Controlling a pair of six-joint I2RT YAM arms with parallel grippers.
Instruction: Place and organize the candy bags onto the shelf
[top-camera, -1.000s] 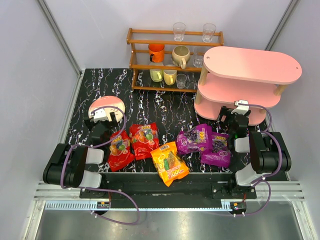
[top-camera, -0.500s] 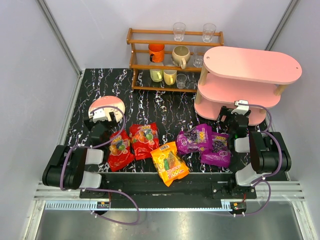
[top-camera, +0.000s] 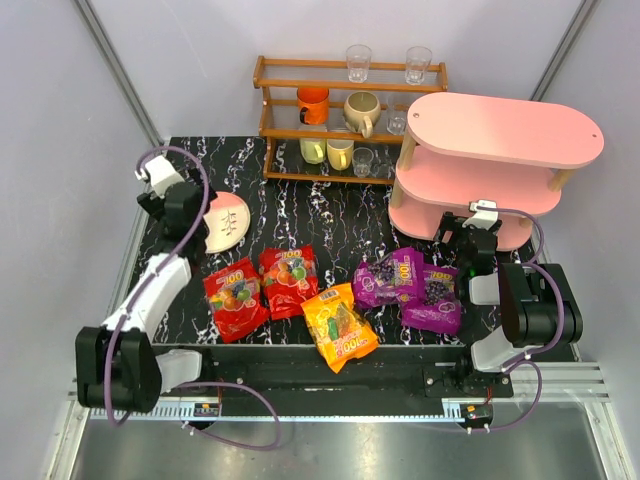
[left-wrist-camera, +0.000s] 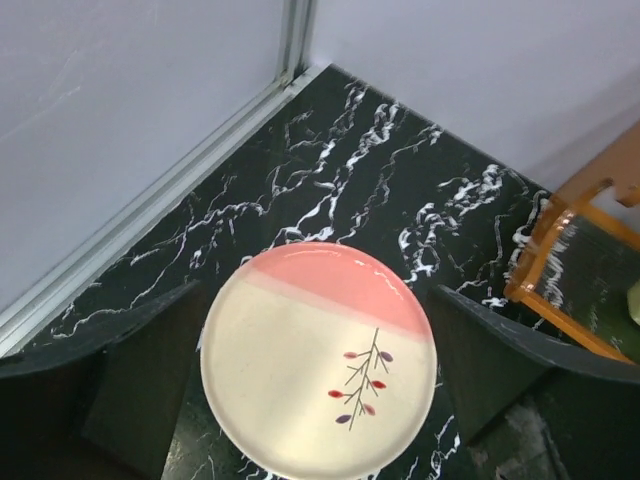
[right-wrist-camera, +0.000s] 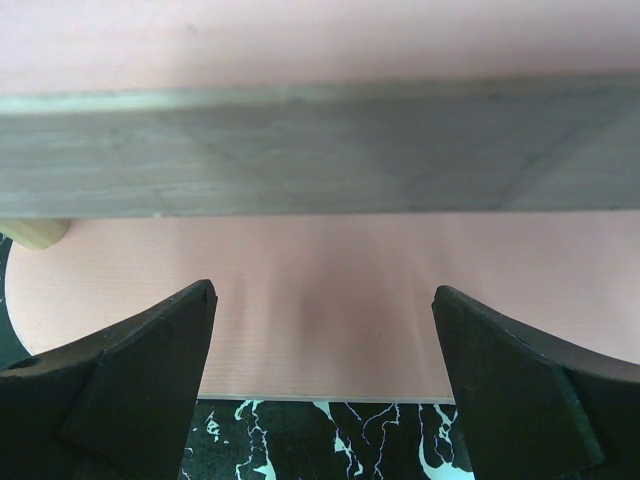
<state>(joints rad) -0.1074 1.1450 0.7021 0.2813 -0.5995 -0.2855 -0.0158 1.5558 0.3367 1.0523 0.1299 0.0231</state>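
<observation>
Top view: all five candy bags lie flat on the counter in a loose row across the lower middle of the frame, none on the shelf (top-camera: 500, 135) so far as the visible tiers show. Left to right they are red bag A (top-camera: 235, 298), red bag B (top-camera: 289, 280), orange bag (top-camera: 340, 326), purple bag A (top-camera: 390, 277) and purple bag B (top-camera: 435, 297). The shelf stands at upper right, beside the brown cup rack (top-camera: 345, 110). Left claw (top-camera: 188, 212) sits at upper left, above the small pink-and-cream plate (left-wrist-camera: 320, 365). In the wrist view its fingers (left-wrist-camera: 140, 375) flank the plate, spread wide, with nothing between them. Right claw (top-camera: 462, 232) is at right of centre, nose toward the shelf's bottom tier. Its wrist view shows mostly pink board, with both fingers (right-wrist-camera: 120, 370) wide apart and empty. Key relation: purple bag B lies just below and slightly left of the right claw, behind its pointing direction, long axis roughly top to bottom of the frame with a slight slant. Purple bag A touches or overlaps it on the left, lying more crosswise. The red bags lie lower right of the left claw, well apart from it. Judgement: the right arm is nearer both a bag and the shelf, so purple bag B is the natural first pick. That claw would need to swing back and down and close across the bag's short width. Risk: the glossy pouch slipping, or dragging its neighbour.
</observation>
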